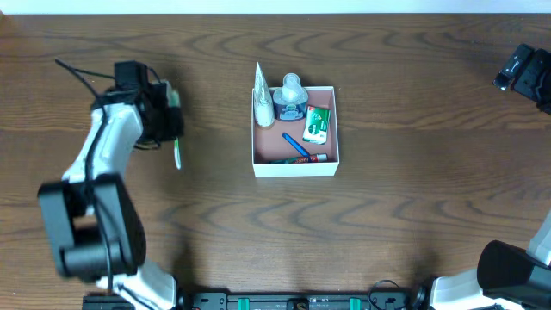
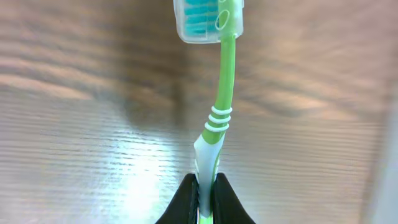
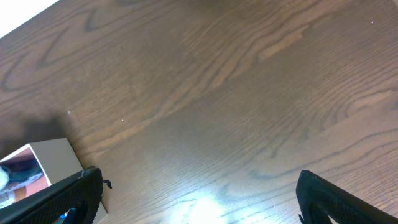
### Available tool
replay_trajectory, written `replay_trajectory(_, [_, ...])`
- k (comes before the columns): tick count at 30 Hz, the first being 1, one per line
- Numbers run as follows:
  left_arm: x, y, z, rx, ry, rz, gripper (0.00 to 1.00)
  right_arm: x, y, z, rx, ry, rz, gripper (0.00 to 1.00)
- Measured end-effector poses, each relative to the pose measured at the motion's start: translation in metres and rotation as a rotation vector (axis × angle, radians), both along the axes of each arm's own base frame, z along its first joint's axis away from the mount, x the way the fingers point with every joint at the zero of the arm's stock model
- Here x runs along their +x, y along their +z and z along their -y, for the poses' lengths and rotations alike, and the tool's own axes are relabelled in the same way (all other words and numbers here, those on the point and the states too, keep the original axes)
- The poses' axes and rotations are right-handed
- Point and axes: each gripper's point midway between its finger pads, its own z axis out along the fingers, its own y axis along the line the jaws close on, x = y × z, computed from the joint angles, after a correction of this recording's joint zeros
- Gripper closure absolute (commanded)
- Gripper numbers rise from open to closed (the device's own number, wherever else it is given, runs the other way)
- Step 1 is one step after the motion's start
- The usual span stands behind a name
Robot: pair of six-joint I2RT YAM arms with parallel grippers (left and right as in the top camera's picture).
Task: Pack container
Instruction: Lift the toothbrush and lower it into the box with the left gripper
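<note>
**Entry: packing station, one moment**

1. White box (image 1: pixel 295 169): open-topped container at mid-table, used as the landmark here. One of its corners (image 3: pixel 56 157) shows at the lower edge of the right wrist view.
2. Contents of the box:
   - a white cone-shaped tube (image 1: pixel 261 102) in the far corner on the left arm's side
   - a pale capped bottle (image 1: pixel 292 96) just beside the tube
   - a green packet (image 1: pixel 316 124) against the wall on the right arm's side
   - a blue pen (image 1: pixel 296 146) lying aslant near the middle
   - a slim red item (image 1: pixel 311 158) along the near wall; what it is cannot be made out
3. Toothbrush (image 2: pixel 222 93): green handle with white rings, teal bristles under a clear cap. It is outside the box, well apart from it on the left arm's side (image 1: pixel 177 153). It is held clear of the wood.
4. Left gripper (image 2: pixel 206 194): clamped on the middle of the toothbrush handle, with a black finger (image 2: pixel 183 202) pressed against each side. In the overhead view it sits well apart from the box (image 1: pixel 172 120).
5. Right gripper (image 3: pixel 199 205): jaws spread wide, fingers (image 3: pixel 62 196) at opposite edges of its view, with only bare wood between them. Overhead, it sits well apart from the box, toward the far corner on the right arm's side (image 1: pixel 523 73).
6. Table (image 1: pixel 413 207): dark wood grain, bearing the box.
</note>
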Motion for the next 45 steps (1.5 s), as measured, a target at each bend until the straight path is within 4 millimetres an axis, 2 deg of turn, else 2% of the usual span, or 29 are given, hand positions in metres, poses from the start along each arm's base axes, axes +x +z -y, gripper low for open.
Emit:
replay_trajectory(4, [0.003, 0.053, 0.011, -0.036, -0.012, 0.138, 0.94, 0.0, 0.0, 0.0, 0.0, 0.0, 0.0, 0.01])
replay_trajectory(7, [0.0, 0.093, 0.029, -0.064, -0.056, 0.245, 0.94, 0.0, 0.0, 0.0, 0.0, 0.0, 0.0, 0.01])
replay_trajectory(13, [-0.024, 0.165, 0.092, -0.103, -0.234, 0.435, 0.94, 0.0, 0.0, 0.0, 0.0, 0.0, 0.0, 0.01])
replay_trajectory(17, [-0.049, 0.196, 0.14, -0.122, -0.405, 0.53, 0.94, 0.0, 0.0, 0.0, 0.0, 0.0, 0.0, 0.01])
replay_trajectory(21, [-0.075, 0.211, 0.183, -0.13, -0.589, 0.587, 0.94, 0.0, 0.0, 0.0, 0.0, 0.0, 0.0, 0.01])
replay_trajectory(23, [-0.088, 0.212, 0.205, -0.133, -0.687, 0.599, 0.94, 0.0, 0.0, 0.0, 0.0, 0.0, 0.0, 0.01])
replay_trajectory(26, [-0.098, 0.206, 0.227, -0.108, -0.794, 0.602, 0.94, 0.0, 0.0, 0.0, 0.001, -0.001, 0.0, 0.01])
replay_trajectory(32, [-0.101, 0.172, 0.255, 0.039, -1.001, 0.577, 0.94, 0.0, 0.0, 0.0, 0.001, -0.002, 0.0, 0.01])
replay_trajectory(38, [-0.084, 0.134, 0.276, 0.203, -1.215, 0.583, 0.94, 0.0, 0.0, 0.0, 0.001, -0.002, 0.0, 0.01])
replay_trajectory(45, [-0.061, 0.089, 0.274, 0.376, -1.33, 0.52, 0.94, 0.0, 0.0, 0.0, 0.001, -0.002, 0.0, 0.01])
